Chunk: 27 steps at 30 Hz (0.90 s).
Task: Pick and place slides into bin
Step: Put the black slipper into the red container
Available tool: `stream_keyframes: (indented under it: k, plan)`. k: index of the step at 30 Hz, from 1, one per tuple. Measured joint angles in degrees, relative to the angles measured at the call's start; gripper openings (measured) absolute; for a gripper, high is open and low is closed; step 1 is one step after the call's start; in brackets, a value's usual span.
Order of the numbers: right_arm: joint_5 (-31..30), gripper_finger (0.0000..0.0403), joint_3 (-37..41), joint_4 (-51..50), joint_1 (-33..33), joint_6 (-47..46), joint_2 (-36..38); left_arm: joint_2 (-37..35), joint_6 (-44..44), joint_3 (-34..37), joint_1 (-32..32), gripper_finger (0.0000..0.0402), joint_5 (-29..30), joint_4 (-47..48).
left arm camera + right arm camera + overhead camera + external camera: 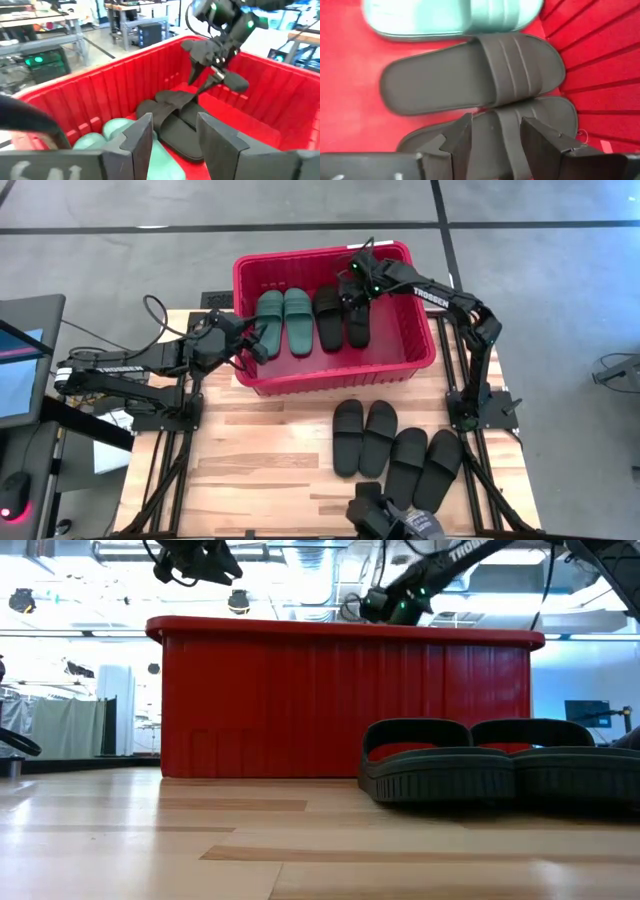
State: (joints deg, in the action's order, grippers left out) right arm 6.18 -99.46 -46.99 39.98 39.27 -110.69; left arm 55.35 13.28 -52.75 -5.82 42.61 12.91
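The red bin stands at the table's far middle. On its floor lie a green pair of slides and a black pair, side by side, soles down. My right gripper hangs open above the black pair, clear of it; in its own wrist view the fingers frame the nearer black slide's strap from above. My left gripper stands open over the bin's left rim, beside the green slides, touching nothing. Two more black pairs rest on the table in front of the bin.
The bin's right half shows bare red floor. Both arm stands flank the table. A dark device sits at the near edge. Bare wood lies left of the loose slides.
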Motion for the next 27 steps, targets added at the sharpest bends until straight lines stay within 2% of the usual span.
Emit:
stream_keyframes:
  k: [7,15,27]
  plan:
    - [0.04,0.0154,-8.98,-15.99,-2.31,-1.54,0.71,0.0,2.37,0.0,0.0,0.0141,-4.04,0.0]
    - [0.06,0.0154,-9.29,-20.05,-5.54,-7.61,7.06,0.02,5.61,0.0,0.0,0.0141,-9.07,0.04]
    - [1.07,0.0154,-9.27,-25.18,-12.91,-13.54,19.38,0.04,7.41,0.0,0.02,0.0141,-28.02,1.36]
